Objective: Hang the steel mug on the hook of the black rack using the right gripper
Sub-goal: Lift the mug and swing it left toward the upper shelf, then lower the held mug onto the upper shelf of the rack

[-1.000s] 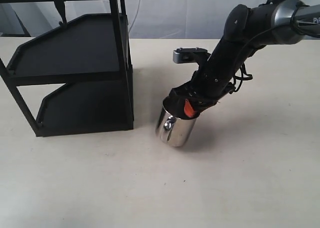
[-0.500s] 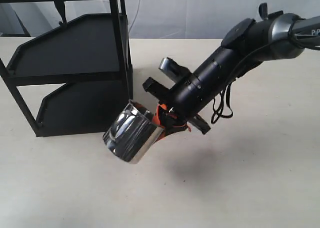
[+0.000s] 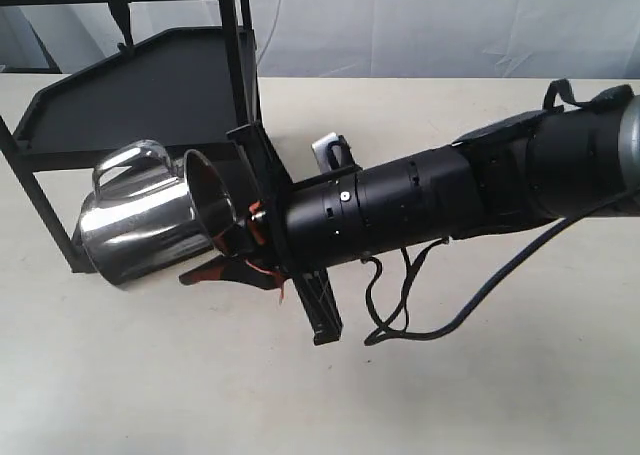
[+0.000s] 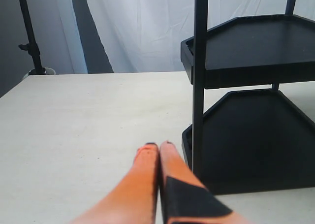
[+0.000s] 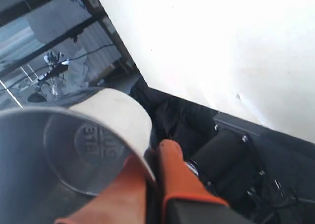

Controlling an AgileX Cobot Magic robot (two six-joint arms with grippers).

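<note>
The right pincer (image 3: 235, 245) grips the steel mug (image 3: 140, 215) by its rim, lying sideways in the air, handle up, before the black rack (image 3: 150, 95). The hook (image 3: 121, 13) sits toward eleven o'clock; best to raise the mug, keeping its handle loop facing the prong.
</note>
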